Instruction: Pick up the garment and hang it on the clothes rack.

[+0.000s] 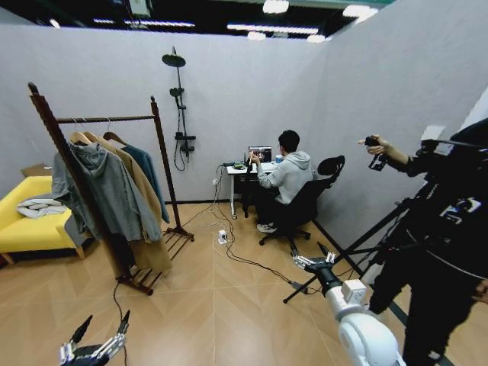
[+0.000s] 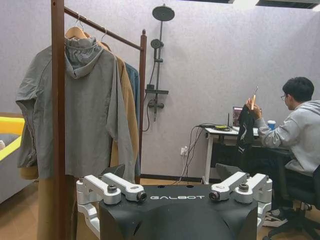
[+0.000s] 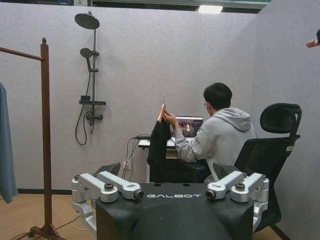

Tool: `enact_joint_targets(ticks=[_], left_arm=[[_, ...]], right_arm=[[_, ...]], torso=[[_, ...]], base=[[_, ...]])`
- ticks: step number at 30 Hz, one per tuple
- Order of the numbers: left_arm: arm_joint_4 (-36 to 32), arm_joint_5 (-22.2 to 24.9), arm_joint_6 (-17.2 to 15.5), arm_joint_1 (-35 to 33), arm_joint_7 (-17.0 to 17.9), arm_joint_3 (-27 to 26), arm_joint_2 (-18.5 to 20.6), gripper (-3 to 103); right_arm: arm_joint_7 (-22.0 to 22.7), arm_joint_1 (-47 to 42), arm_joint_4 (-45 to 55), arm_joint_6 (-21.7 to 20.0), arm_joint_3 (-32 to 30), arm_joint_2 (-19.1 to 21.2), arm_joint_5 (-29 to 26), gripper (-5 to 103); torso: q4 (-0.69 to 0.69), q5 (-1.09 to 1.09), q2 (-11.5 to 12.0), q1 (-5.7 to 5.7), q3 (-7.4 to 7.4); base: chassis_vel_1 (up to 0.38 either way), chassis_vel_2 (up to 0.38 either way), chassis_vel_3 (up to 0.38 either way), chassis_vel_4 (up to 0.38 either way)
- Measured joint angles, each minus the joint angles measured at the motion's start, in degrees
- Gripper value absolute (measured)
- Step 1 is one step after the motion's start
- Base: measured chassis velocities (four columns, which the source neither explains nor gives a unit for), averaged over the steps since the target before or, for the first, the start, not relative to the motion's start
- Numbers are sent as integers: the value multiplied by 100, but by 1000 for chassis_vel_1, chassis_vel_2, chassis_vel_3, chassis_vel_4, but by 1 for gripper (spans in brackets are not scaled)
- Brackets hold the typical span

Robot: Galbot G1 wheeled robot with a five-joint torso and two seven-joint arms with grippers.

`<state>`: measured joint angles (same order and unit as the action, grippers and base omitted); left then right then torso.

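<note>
Both grippers are held level with fingers spread and nothing in them: the left gripper well above the floor by the clothes rack, the right gripper reaching toward the desk. Beyond it, a seated person's hand holds up the garment. I'd drive closer first, then close on the hanger, not the cloth.

We are in a staged test studio: grey partition walls, a shower fixture mounted dry on one, a yellow sofa, a laptop desk, cables across wood-look flooring.
</note>
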<state>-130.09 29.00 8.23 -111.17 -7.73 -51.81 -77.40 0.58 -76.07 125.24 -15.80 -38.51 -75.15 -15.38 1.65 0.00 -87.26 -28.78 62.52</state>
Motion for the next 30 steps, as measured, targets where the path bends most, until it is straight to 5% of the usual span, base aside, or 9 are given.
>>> enact_joint_targets(ticks=[30], left_arm=[[0, 0, 0, 0, 0, 0, 0, 100]], right_arm=[[-240, 12, -174, 392, 144, -132, 185, 100]], torso=[[0, 0, -1, 2, 0]], base=[[-19, 16, 17, -20]])
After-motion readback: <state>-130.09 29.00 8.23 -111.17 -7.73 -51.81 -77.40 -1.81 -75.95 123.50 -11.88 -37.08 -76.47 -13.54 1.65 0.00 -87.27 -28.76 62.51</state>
